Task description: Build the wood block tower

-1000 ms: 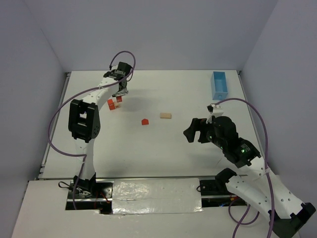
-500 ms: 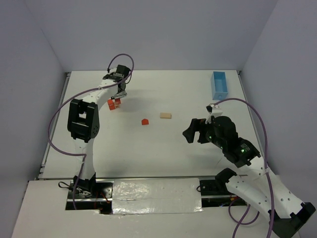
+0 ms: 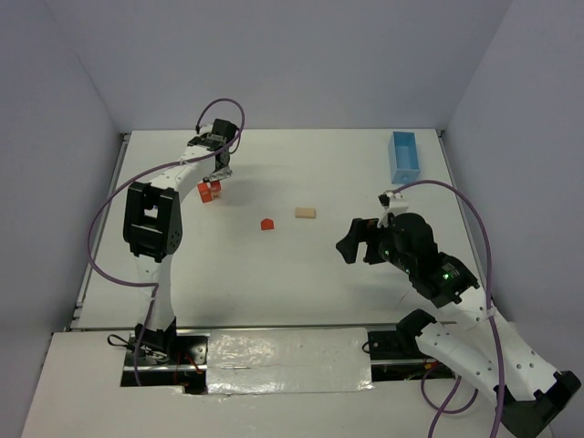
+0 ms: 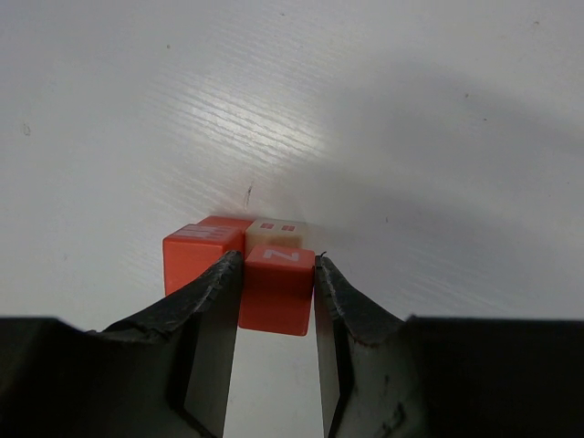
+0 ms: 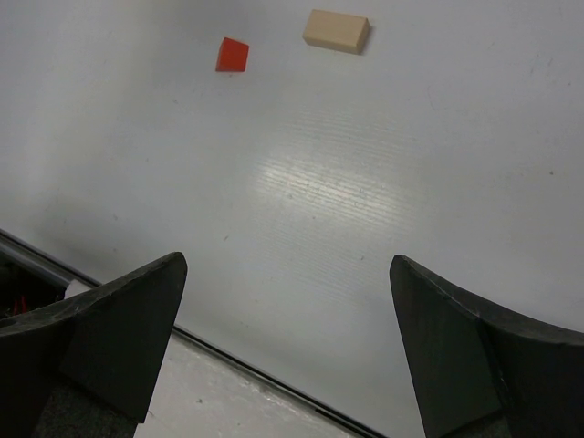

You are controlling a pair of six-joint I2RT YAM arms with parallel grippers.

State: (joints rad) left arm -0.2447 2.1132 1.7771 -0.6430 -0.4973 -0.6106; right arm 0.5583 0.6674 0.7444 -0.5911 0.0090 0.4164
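Left gripper (image 4: 276, 266) pinches a small red-orange wooden cube (image 4: 274, 297); red and pale tan wooden blocks (image 4: 203, 251) lie just beyond its fingertips, slightly leftward.

Your left arm (image 3: 151, 228) and right arm (image 3: 415, 248) wear white shells with black joint housings — a purple cable (image 3: 222, 100) trails each. You'll spot a green light (image 3: 446, 270) on the right; fingers (image 5: 119, 333) are matte black.

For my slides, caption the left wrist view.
Left fingers grip a red cube beside a red block and a tan block.
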